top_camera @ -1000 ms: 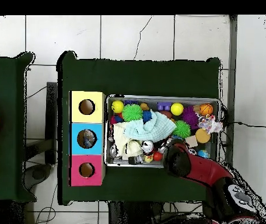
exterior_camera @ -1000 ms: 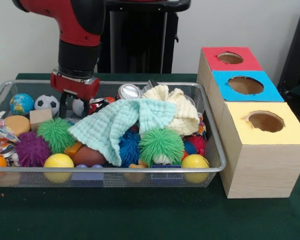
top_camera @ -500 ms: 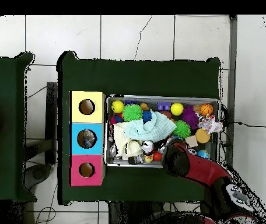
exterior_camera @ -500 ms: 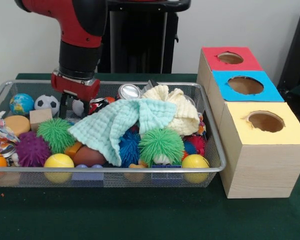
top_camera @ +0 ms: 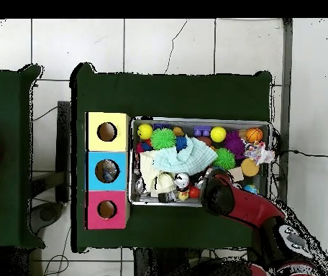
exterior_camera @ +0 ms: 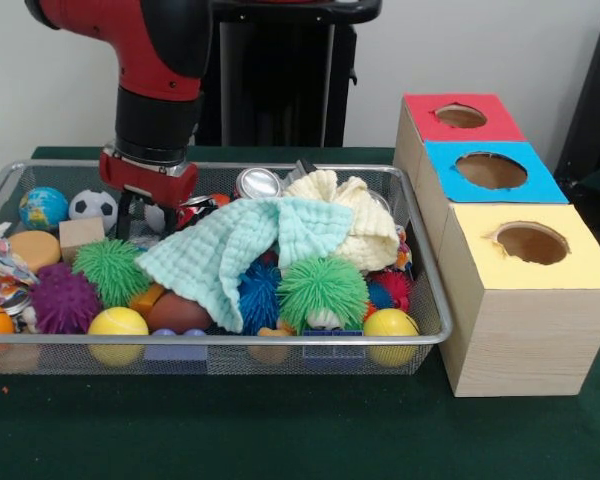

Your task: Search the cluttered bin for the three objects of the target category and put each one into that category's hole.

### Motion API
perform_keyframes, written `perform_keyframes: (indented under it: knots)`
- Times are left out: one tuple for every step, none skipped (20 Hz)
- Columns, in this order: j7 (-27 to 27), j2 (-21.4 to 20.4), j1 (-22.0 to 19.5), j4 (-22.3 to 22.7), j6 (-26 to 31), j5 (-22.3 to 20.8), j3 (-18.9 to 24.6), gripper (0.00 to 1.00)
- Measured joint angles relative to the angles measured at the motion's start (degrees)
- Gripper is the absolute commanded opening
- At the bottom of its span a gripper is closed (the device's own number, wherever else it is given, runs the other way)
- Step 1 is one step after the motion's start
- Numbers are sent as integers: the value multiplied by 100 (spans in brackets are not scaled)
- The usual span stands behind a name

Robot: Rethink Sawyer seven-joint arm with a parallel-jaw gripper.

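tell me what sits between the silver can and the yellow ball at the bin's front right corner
In the front view, between the silver can and the yellow ball lie the mint cloth and a green spiky ball.

the wire mesh bin [exterior_camera: 432, 300] sits on the green table, filled to its rim. beside its right edge in the front view stand three wooden boxes in a row, each with a round hole in its coloured top: the yellow box [exterior_camera: 525, 300] nearest the front, the blue box [exterior_camera: 490, 172] in the middle, the red box [exterior_camera: 460, 118] at the back. inside the bin, a mint cloth [exterior_camera: 235, 250] lies draped over the middle of the heap, with a cream cloth [exterior_camera: 352, 215] bunched behind it toward the right edge. spiky balls in green [exterior_camera: 322, 290], purple [exterior_camera: 65, 298] and blue [exterior_camera: 258, 292] lie along the front half, and smooth yellow balls [exterior_camera: 117, 325] rest against the front edge. a globe ball [exterior_camera: 42, 206] and a soccer ball [exterior_camera: 93, 206] sit at the back left corner.
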Motion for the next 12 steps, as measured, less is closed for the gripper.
perform_keyframes:
  knots:
    - [0, 1, -1, -1, 0, 0, 0, 100]
    - [1, 1, -1, -1, -1, 1, 2, 0]
    - [1, 1, -1, -1, -1, 6, 2, 0]
    - [1, 1, -1, -1, -1, 11, 2, 0]
    - [1, 1, -1, -1, -1, 16, 2, 0]
    - [1, 1, -2, 0, 2, 29, 2, 0]
    - [1, 1, -2, -1, 7, 41, 2, 0]
    - [1, 1, -4, -1, 31, 76, 2, 0]
    - [1, 0, -6, -2, 47, 101, 4, 0]
    - [1, 0, -6, -2, 60, 123, 4, 0]
    - [1, -1, -7, -3, 74, 153, 5, 0]
    - [1, -1, -9, -3, 86, 178, 7, 0]
